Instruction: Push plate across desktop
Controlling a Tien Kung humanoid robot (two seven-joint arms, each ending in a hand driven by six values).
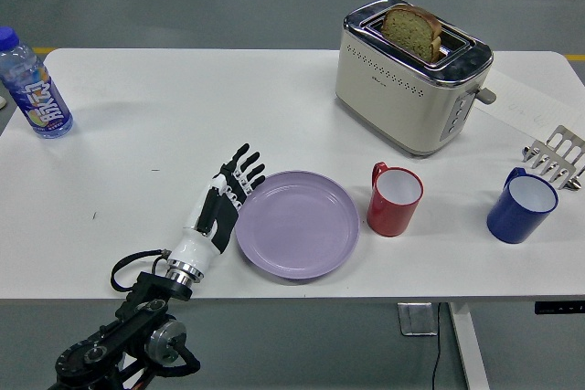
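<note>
I see the lilac plate empty, just left of the red mug, near the white table's front edge. Left hand: fingers straight, spread apart, flat against the plate's left rim, holding nothing. Red mug and blue mug show white insides, contents not discernible. Toaster behind the red mug holds a bread slice. Bottle far left; label unreadable. Grey floor beyond.
</note>
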